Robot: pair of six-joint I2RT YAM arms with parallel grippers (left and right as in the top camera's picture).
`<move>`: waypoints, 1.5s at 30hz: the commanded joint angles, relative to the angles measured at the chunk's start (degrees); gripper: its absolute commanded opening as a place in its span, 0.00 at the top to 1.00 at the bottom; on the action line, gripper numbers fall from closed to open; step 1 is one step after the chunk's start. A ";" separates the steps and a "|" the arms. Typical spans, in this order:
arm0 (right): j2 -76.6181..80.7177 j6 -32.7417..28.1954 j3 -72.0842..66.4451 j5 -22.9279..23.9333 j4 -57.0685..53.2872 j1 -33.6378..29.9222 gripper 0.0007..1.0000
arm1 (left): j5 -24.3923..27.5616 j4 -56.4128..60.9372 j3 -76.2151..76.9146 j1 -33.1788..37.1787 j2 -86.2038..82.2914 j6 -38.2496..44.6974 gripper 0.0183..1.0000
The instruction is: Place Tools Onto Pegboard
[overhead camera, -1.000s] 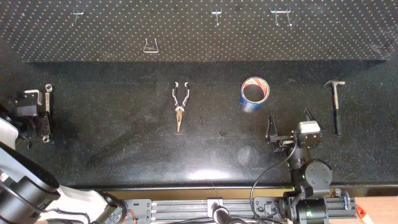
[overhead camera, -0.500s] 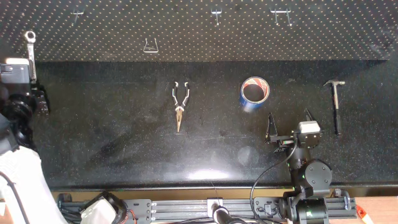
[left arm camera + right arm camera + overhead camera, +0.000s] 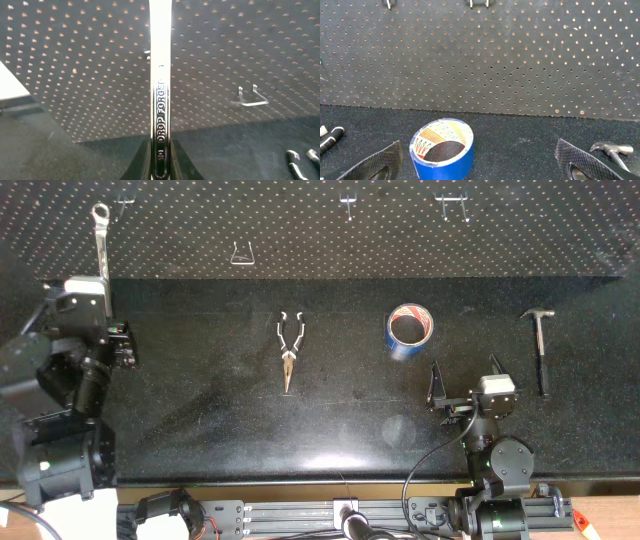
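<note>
We see left jaws clamped on a long silver wrench (image 3: 100,242), newly lifted to the black pegboard (image 3: 300,220) upper left, ready for hanging; right jaws apart.

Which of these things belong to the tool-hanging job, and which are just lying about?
Part of the job:
wrench, held in the left pincer
pliers
tape roll
hammer
pegboard with its hooks

Not in use:
right pincer, open and holding nothing
black worktop
mounting rail at the front edge
</note>
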 commanded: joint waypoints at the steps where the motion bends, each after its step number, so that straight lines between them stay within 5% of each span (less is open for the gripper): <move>1: -0.39 -0.83 -0.24 -0.09 -0.17 -0.20 0.01 | -3.41 7.89 -9.35 -0.13 0.17 -1.09 0.99; 9: -0.39 -0.83 -0.24 -0.09 -0.17 -0.20 0.01 | -3.41 17.55 -9.51 -0.13 9.55 -1.11 0.99; 42: -0.39 -0.83 -0.24 -0.09 -0.17 -0.20 0.01 | -4.52 22.43 -8.98 0.09 20.37 -1.31 0.98; 44: -0.39 -0.83 -0.24 -0.09 -0.17 -0.20 0.01 | -4.52 22.40 -6.71 0.09 21.62 -1.29 0.61; 45: -0.39 -0.83 -0.24 -0.11 -0.17 -0.20 0.01 | -4.52 22.40 -6.08 0.09 21.94 -1.31 0.52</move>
